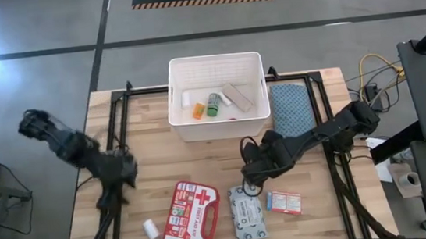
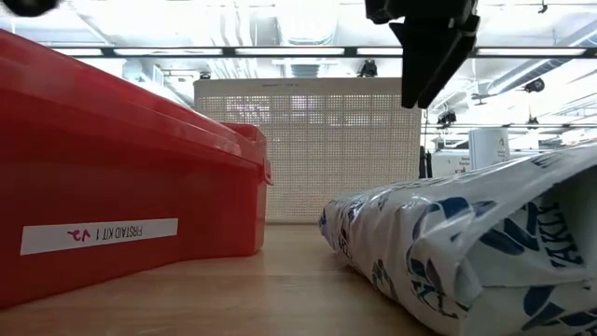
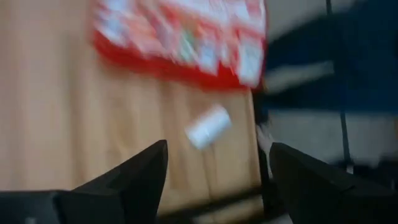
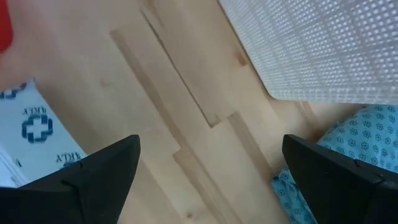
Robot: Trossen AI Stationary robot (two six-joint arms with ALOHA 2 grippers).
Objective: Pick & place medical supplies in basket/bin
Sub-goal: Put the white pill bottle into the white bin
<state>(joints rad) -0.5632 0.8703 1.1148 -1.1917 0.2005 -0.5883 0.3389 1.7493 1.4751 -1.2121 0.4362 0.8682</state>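
Observation:
The white basket [image 1: 217, 95] stands at the table's far middle and holds an orange piece [image 1: 198, 111], a green bottle [image 1: 213, 104], a white roll and a grey flat item. The red first-aid case [image 1: 190, 217], the grey-white wipes pack [image 1: 248, 212], the small red-white box [image 1: 284, 201] and a white roll [image 1: 151, 230] lie flat near the table's near edge. My left gripper [image 3: 217, 180] is open, above the table left of the case, with the roll [image 3: 208, 126] ahead of it. My right gripper [image 4: 211, 180] is open, hovering just beyond the wipes pack [image 4: 25, 137].
A blue patterned folded cloth [image 1: 290, 110] lies right of the basket. Black frame rails [image 1: 120, 136] run along the table's left and right sides. Bare wood shows between the basket and the row of supplies. In the low view the case [image 2: 121, 177] and wipes pack [image 2: 466, 243] fill the foreground.

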